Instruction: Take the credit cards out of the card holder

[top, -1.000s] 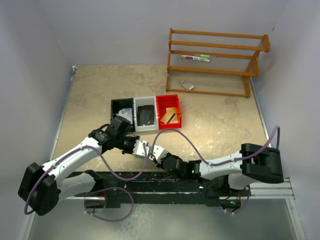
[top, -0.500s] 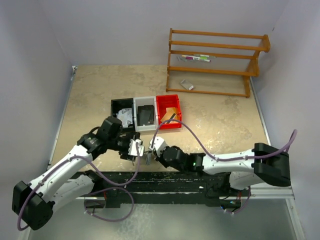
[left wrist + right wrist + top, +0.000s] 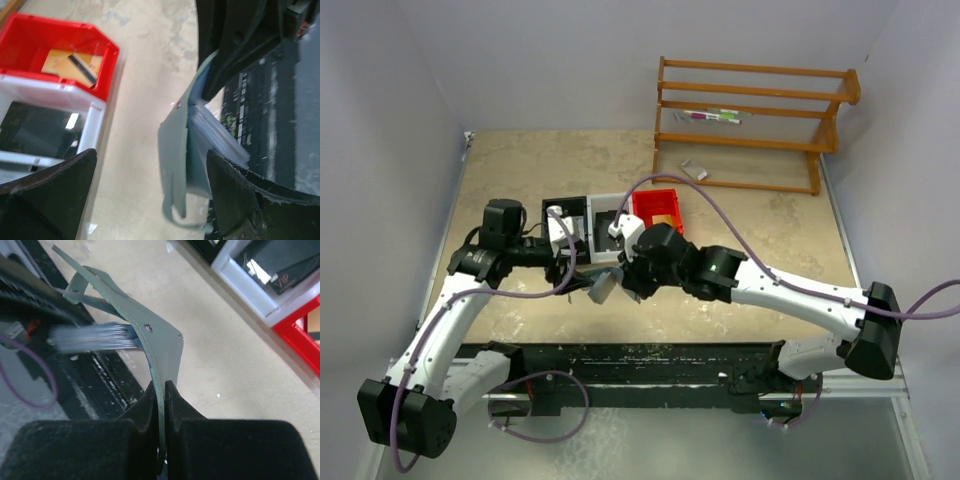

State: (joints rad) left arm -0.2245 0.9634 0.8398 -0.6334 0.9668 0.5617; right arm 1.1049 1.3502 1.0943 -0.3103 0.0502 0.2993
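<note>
Not much done yet imo. The right claw (image 3: pixel 160 390) is clamped tight on a flap of the card holder (image 3: pixel 159 337). The holder hangs in the air over the near edge of the table (image 3: pixel 750 250), just in front of the bins (image 3: pixel 612 225). The credit cards (image 3: pixel 216 136) are a light blue stack poking partway out of its side, none fully out. The left claw (image 3: pixel 151 160) is spread wide with nothing in it, facing the holder. So pulling every card is what's left. Writing or logos? 0 readable, too blurry.
</note>
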